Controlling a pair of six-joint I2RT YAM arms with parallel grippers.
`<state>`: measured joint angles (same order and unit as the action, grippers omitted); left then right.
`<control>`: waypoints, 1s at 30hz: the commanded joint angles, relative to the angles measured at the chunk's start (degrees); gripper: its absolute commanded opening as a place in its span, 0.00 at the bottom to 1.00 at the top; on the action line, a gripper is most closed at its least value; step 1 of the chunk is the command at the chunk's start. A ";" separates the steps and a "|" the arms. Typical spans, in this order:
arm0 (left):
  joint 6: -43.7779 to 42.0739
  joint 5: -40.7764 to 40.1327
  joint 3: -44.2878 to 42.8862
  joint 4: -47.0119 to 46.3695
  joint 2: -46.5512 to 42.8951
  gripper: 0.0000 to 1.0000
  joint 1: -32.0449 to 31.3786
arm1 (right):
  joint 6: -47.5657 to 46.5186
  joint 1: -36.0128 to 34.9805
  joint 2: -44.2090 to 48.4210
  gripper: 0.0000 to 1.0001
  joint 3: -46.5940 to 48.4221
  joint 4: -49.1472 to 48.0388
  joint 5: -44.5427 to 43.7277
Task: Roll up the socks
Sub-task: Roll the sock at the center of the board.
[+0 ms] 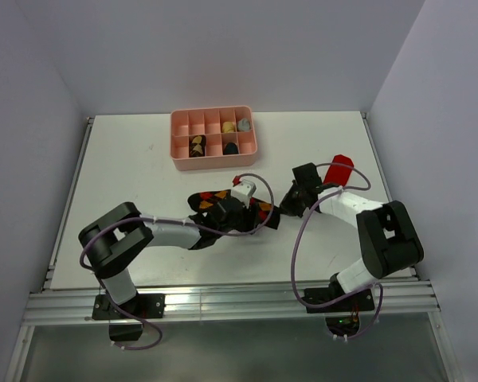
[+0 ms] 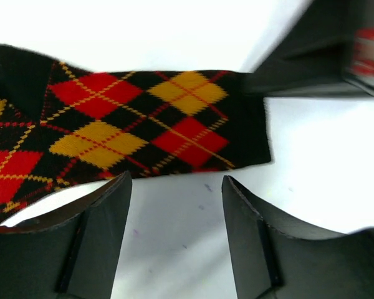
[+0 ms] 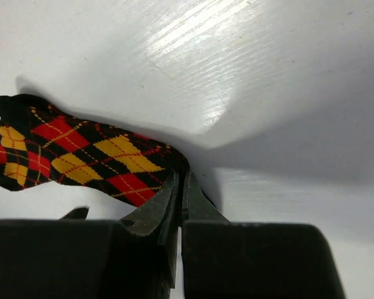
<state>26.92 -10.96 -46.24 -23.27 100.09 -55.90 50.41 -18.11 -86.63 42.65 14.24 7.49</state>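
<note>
A black argyle sock (image 1: 209, 202) with red and yellow diamonds lies flat mid-table, partly under my left arm. It shows in the left wrist view (image 2: 143, 118) and the right wrist view (image 3: 87, 156). My left gripper (image 1: 247, 217) is open and empty (image 2: 176, 180), low over bare table just beside the sock's long edge. My right gripper (image 1: 286, 203) is shut (image 3: 182, 177), its tips pinching the sock's cuff end. A plain red sock (image 1: 339, 168) lies behind the right arm. No third sock shows on its own.
A pink compartment tray (image 1: 213, 162) with several small rolled items stands at the back centre. The right gripper's body (image 2: 311, 62) sits at the sock's cuff in the left wrist view. White walls close in the table.
</note>
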 commanded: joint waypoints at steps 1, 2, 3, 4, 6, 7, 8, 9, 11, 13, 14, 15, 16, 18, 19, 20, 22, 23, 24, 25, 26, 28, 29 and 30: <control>-7.22 -4.24 2.38 -12.39 -4.29 0.67 -3.16 | 1.26 -0.52 -0.38 0.00 3.31 4.12 -3.53; -8.19 -4.50 2.82 -13.46 -4.38 0.67 -3.77 | 1.35 -0.79 -0.56 0.00 4.01 5.35 -3.79; -9.94 -5.29 2.82 -14.08 -4.12 0.69 -5.08 | 1.70 -0.87 -0.56 0.00 4.19 5.97 -3.88; -10.74 -5.82 2.56 -14.87 -3.33 0.70 -5.71 | 1.88 -1.05 -0.47 0.00 4.45 6.41 -4.06; -13.28 -6.18 1.77 -15.40 -2.45 0.72 -7.37 | 2.58 -1.31 -0.21 0.00 5.16 7.73 -4.50; -14.16 -7.05 1.50 -16.19 -1.32 0.73 -7.99 | 2.67 -1.40 -0.03 0.00 5.51 8.17 -4.58; -16.00 -7.75 0.98 -16.54 -0.78 0.74 -8.52 | 2.67 -1.49 0.14 0.00 6.03 8.96 -4.67; -16.89 -8.37 0.89 -17.07 -0.17 0.74 -9.74 | 2.85 -1.40 0.15 0.00 6.39 9.49 -4.76; -19.08 -10.83 0.10 -18.04 2.03 0.75 -10.72 | 2.94 -1.49 0.15 0.00 7.35 10.28 -4.76; -20.76 -12.32 -0.60 -18.39 4.30 0.75 -12.04 | 3.02 -1.58 -0.29 0.00 7.88 10.72 -4.41; -22.42 -12.76 -1.39 -18.65 5.10 0.76 -12.48 | 3.02 -1.58 -0.47 0.00 8.32 10.90 -4.15; -23.13 -13.38 -1.83 -18.66 5.89 0.76 -13.35 | 3.29 -1.58 -0.64 0.00 8.50 10.90 -3.62; -23.92 -13.65 -2.27 -18.66 7.29 0.76 -13.71 | 3.38 -1.67 -0.91 0.00 8.67 10.98 -3.53; -25.51 -14.87 -3.59 -18.74 8.53 0.75 -14.58 | 3.46 -1.93 -1.00 0.00 9.02 11.16 -3.62; -25.86 -15.23 -3.94 -18.83 9.76 0.75 -14.76 | 3.55 -2.10 -1.08 0.00 9.11 11.07 -3.62; -26.04 -15.84 -4.82 -18.75 10.38 0.74 -14.94 | 3.73 -2.11 -1.17 0.00 9.11 11.25 -3.44; -26.30 -17.86 -5.70 -18.83 12.31 0.73 -15.20 | 3.99 -2.19 -1.26 0.00 9.03 10.99 -2.92; -26.30 -18.65 -6.49 -19.01 12.84 0.73 -15.29 | 4.08 -2.19 -1.61 0.00 9.03 10.98 -2.92; -26.30 -19.53 -6.67 -19.27 13.45 0.73 -15.55 | 4.25 -2.19 -1.70 0.00 8.94 10.90 -2.83; -26.21 -19.88 -6.93 -20.06 14.42 0.73 -15.64 | 4.34 -2.28 -1.70 0.00 8.85 10.81 -2.48; -28.30 -20.32 -7.37 -20.41 14.86 0.72 -15.99 | 4.69 -2.28 -1.96 0.00 8.68 10.64 -2.39; -28.94 -20.85 -8.16 -20.42 16.44 0.72 -16.26 | 4.96 -2.37 -1.96 0.00 8.41 10.46 -2.21; -28.94 -21.46 -9.38 -19.54 17.06 0.72 -16.43 | 4.96 -2.37 -1.88 0.00 8.32 10.37 -2.04; -28.85 -21.99 -10.01 -18.75 17.59 0.70 -16.52 | 5.05 -2.37 -1.88 0.00 8.41 10.37 -1.95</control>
<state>0.12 -29.91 -53.04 -40.36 116.18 -71.44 54.39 -19.88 -88.38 49.52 24.56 5.63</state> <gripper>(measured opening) 0.712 0.024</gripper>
